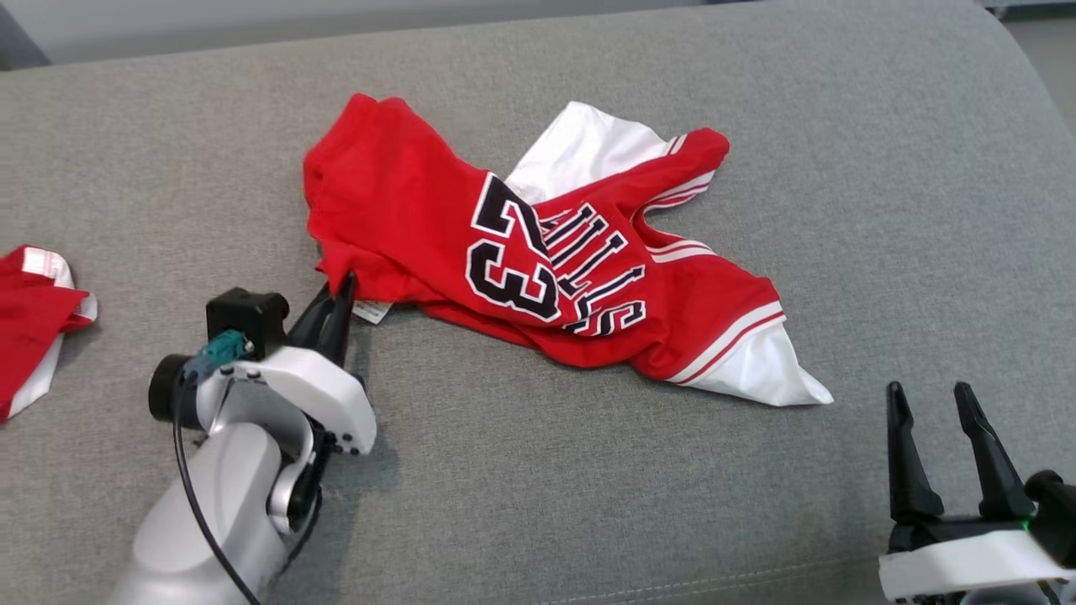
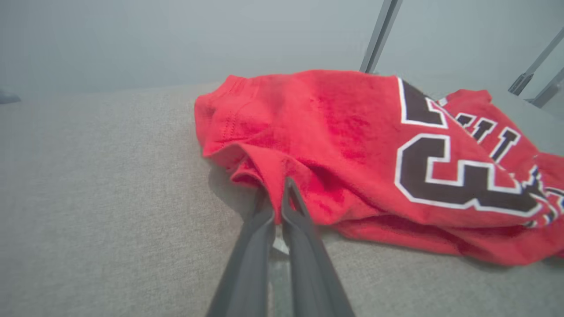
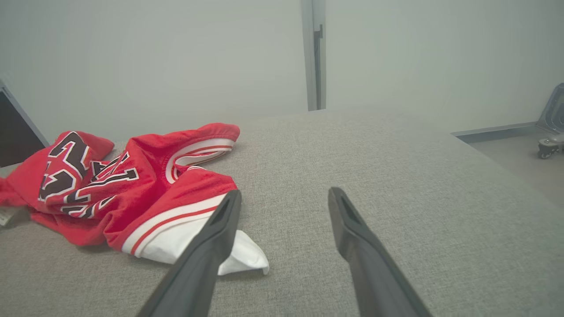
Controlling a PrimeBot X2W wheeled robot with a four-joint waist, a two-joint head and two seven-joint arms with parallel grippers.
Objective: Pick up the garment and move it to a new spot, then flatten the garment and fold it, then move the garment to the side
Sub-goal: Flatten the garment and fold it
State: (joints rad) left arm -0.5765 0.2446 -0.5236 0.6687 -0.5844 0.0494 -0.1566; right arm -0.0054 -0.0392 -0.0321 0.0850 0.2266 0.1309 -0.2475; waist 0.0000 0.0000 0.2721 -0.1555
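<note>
**Left pincer [image 1: 343, 286] clamped on jersey edge**

Jaws together, my left pincer pinches the near-left edge of the jersey [image 1: 420, 210], which lies crumpled mid-couch [image 1: 588, 487]. Its long axis runs from that grip rightward and toward me, ending in a white corner [image 1: 807, 391] near my right pincer [image 1: 929, 388], whose jaws stand apart, empty. I judge a left-arm lift comes next.

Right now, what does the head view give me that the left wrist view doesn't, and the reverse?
Head view: the right gripper, open, apart from the red jersey, and a second red garment far left. Left wrist view: the left gripper, fingers pinched shut on the jersey's edge; metal bars behind. Both: the jersey crumpled on the grey cushion, left gripper at its edge.
</note>
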